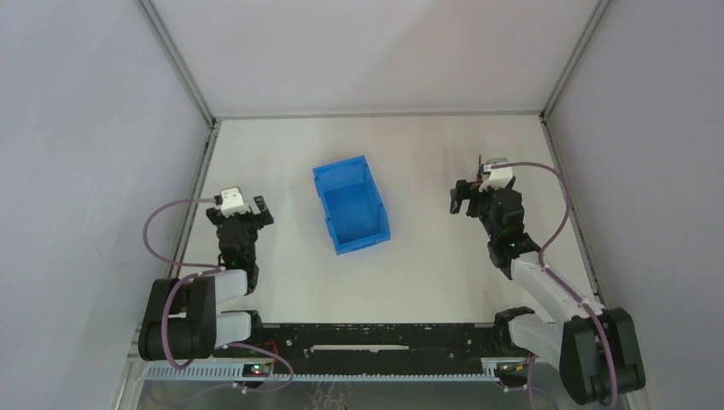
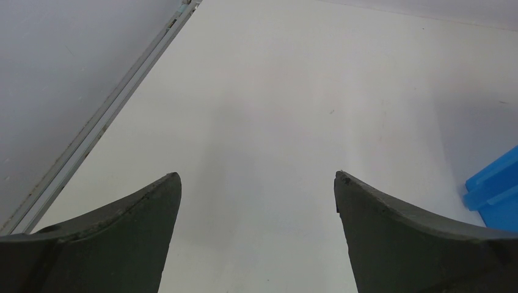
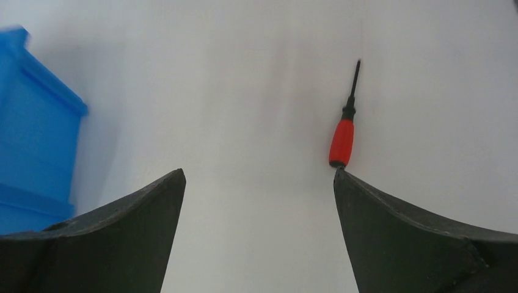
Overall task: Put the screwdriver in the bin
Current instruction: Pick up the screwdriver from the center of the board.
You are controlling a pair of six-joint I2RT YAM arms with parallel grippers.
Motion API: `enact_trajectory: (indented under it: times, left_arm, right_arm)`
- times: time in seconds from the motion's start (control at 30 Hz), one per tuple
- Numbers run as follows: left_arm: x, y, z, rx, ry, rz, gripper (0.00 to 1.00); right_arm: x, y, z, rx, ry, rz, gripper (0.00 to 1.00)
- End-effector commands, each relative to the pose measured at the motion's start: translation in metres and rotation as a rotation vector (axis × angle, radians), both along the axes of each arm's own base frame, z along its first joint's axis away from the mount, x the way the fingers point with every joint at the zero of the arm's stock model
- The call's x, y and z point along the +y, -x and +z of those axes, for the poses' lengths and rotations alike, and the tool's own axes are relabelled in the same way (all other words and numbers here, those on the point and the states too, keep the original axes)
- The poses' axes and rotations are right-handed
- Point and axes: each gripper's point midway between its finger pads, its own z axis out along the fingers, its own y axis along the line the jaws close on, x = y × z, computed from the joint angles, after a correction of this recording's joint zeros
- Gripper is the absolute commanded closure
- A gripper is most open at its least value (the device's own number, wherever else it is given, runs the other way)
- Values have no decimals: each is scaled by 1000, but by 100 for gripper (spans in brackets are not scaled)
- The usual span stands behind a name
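The screwdriver [image 3: 342, 139] lies flat on the white table, red handle nearest my right gripper and thin black shaft pointing away. My right gripper [image 3: 258, 174] is open and holds nothing; its right fingertip [image 3: 342, 178] sits just short of the handle's end. From above, the right gripper [image 1: 472, 195] hovers right of the blue bin [image 1: 352, 205], and only the screwdriver's dark shaft [image 1: 480, 161] pokes out beyond it. The bin's wall [image 3: 33, 140] fills the left edge of the right wrist view. My left gripper [image 2: 258, 177] is open and empty over bare table, left of the bin [image 2: 498, 192].
Grey enclosure walls with metal corner rails [image 1: 198, 175] border the table on the left, back and right. The arm bases and a black rail [image 1: 376, 337] run along the near edge.
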Motion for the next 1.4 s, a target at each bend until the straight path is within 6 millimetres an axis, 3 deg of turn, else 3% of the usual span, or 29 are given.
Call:
enact_trajectory:
  times: [0.0,0.4,0.53,0.7,0.87,1.03,1.2,1.37]
  left_arm:
    - [5,-10,25,-70,-22,16,0]
    - [5,-10,25,-71,-22,17,0]
    - [5,-10,25,-70,-22,17,0]
    - [5,-10,25,-70,-22,17,0]
    - [5,-10,25,-70,-22,16,0]
    - [5,-10,25,-71,-23,16,0]
    - [5,-10,25,-71,-22,17,0]
    - [5,-10,25,-71,-22,15,0]
  right_arm:
    - [-1,8,44,-9,-37,-22,0]
    - [11,39,180,-85,-102,92,0]
    - [-2,50,220,-141,-167,7,0]
    - [-8,62,255,-190,-201,-19,0]
    - [-9,66,269,-187,-193,-16,1]
    - [-10,64,270,-192,-185,-26,0]
    - [-11,50,259,-158,-172,-46,0]
    - [-14,22,235,-86,-155,-81,0]
